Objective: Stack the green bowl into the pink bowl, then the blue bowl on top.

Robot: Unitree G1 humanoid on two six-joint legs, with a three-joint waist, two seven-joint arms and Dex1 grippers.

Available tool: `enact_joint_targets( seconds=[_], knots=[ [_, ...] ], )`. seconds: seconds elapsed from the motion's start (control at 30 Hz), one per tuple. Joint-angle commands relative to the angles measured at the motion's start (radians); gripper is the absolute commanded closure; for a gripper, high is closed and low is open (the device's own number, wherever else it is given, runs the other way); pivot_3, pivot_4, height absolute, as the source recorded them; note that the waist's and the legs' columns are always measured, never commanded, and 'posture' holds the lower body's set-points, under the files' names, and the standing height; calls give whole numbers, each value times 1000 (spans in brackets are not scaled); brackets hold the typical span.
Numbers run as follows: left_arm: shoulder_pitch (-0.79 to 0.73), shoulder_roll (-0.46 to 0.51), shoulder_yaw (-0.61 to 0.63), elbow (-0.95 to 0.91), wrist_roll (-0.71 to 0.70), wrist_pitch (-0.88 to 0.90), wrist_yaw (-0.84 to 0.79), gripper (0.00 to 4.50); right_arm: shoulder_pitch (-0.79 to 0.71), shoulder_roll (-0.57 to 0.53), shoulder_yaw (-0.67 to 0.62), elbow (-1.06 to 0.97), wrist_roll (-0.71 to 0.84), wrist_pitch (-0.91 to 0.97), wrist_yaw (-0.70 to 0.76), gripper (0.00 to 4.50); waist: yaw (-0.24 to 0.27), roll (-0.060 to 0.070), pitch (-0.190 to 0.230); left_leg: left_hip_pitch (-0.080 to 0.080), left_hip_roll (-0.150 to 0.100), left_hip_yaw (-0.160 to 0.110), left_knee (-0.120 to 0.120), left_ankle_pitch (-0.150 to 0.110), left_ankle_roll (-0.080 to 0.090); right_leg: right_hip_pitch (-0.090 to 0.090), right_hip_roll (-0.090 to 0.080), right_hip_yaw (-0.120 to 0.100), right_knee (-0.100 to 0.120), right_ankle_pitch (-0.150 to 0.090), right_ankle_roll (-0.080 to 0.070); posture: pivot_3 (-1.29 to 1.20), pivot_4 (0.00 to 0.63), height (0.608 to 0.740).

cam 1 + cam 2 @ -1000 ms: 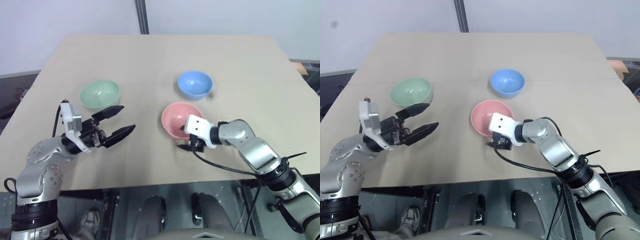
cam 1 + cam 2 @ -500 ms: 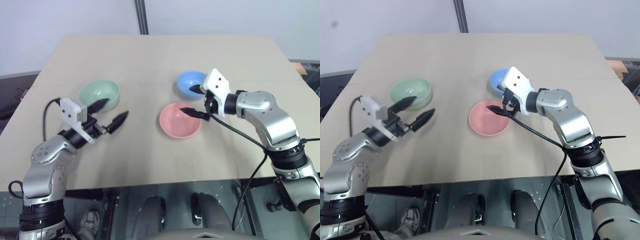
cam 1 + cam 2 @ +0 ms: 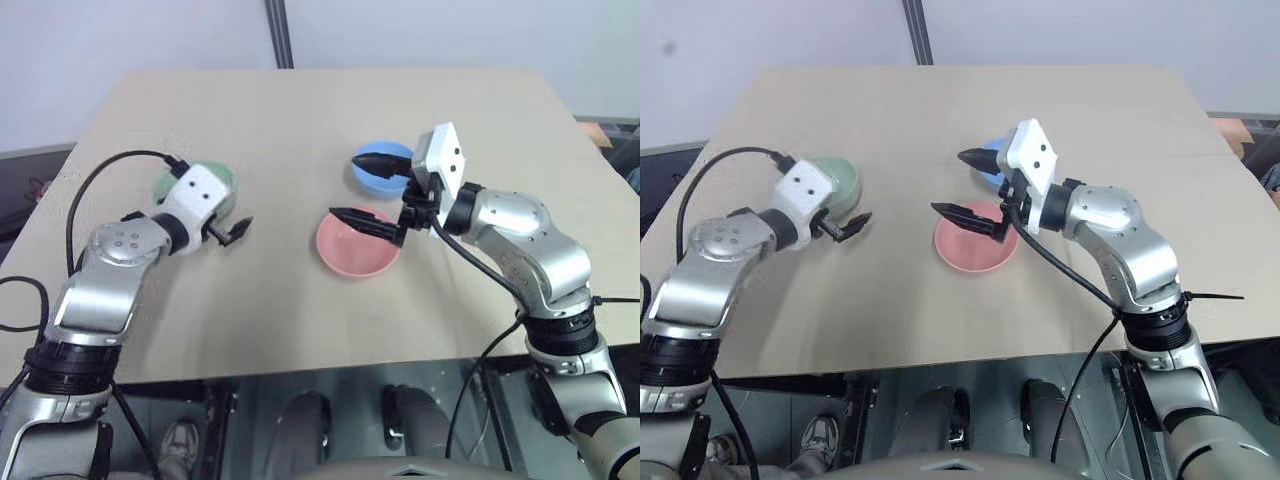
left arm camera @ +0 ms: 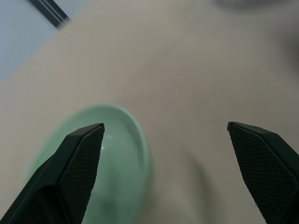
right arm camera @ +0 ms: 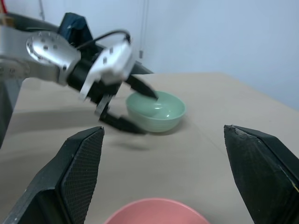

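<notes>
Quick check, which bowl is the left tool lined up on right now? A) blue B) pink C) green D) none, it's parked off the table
C: the open left tool sits right at the green bowl, one finger over its rim, while the pink bowl and blue bowl lie over by the right tool.

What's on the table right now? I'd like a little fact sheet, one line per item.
green bowl: upright on table, robot's left side
pink bowl: upright, empty, near the middle
blue bowl: upright, beyond the pink bowl
stacking: not started, all three bowls apart
left tool: open, one finger over the green bowl's rim
right tool: open, holding nothing, raised above the pink bowl
table: beige
</notes>
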Motion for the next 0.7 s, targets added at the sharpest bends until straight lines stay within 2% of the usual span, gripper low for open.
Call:
enact_joint_targets(
  seconds=[0.03,0.17,0.27,0.5,0.53,0.6,0.7],
  knots=[
    [-71,38,-66,30,93,21,-14,0,10,4,-27,-70,38,16,-33,212,1,0,0,0,0,0,0,0,0,0,0,0,0,0,0,0,150,740],
    [-146,17,-147,124,173,27,-10,0,29,-5,-25,-88,31,17,-66,212,2,0,0,0,-1,0,0,0,0,0,0,0,0,0,0,0,150,740],
    [-187,-5,-179,178,206,36,-15,829,41,-15,-32,-102,26,17,-91,0,2,0,0,0,-1,0,0,0,0,0,0,0,0,0,0,0,150,740],
    [-228,-29,-181,241,227,21,-35,4062,67,-51,-35,-120,18,9,-127,0,1,0,0,-1,-1,0,0,0,0,-1,0,0,0,0,0,0,150,740],
    [-232,-34,-177,242,223,20,-40,4406,70,-53,-38,-121,18,9,-134,0,1,0,0,-1,-1,0,0,0,0,0,0,0,0,0,0,0,150,740],
    [-233,-37,-170,229,209,12,-62,4406,75,-62,-43,-125,19,9,-140,0,2,0,0,-1,-1,0,0,0,0,-1,0,0,0,0,0,0,150,740],
    [-268,-31,-150,103,122,-9,-187,4406,145,-106,-104,-163,25,20,-164,0,8,0,0,-3,-1,0,1,0,0,-1,-1,-1,0,0,0,0,150,740]
  ],
)
